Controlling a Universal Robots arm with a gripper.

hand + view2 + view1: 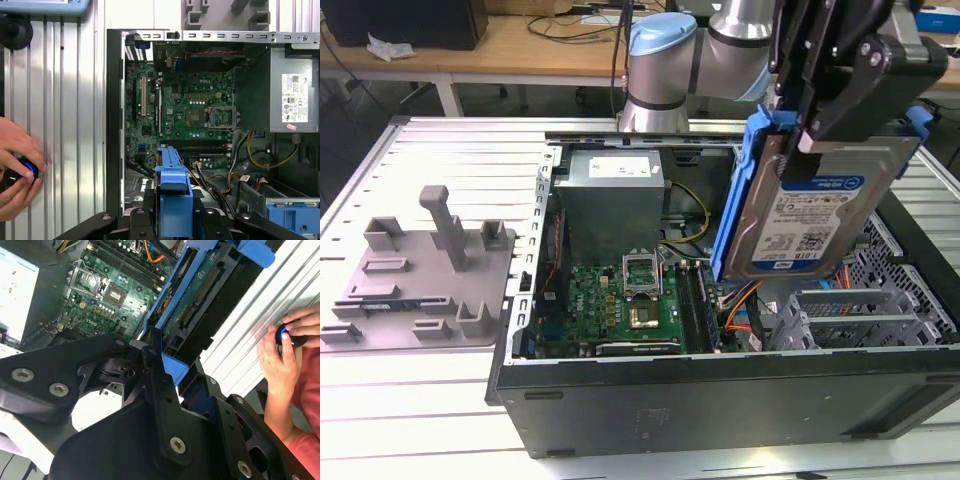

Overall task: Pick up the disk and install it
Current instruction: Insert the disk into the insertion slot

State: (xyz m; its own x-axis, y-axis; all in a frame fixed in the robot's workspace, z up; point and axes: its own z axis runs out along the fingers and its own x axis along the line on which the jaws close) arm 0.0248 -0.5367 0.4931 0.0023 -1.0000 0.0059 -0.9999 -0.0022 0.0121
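Observation:
The disk is a silver drive with a white-and-blue label and blue side rails. It hangs tilted above the open computer case, on the exterior view's right. My black gripper holds its upper end. In the second wrist view the disk shows edge-on with its connector side, clamped by the gripper. The first wrist view has the blue rail of the disk between the fingers, over the case's inside.
Inside the case lie a green motherboard, a big grey metal box and a grey drive cage with a blue latch. A grey fixture plate lies beside the case. A person's hands hold a small device nearby.

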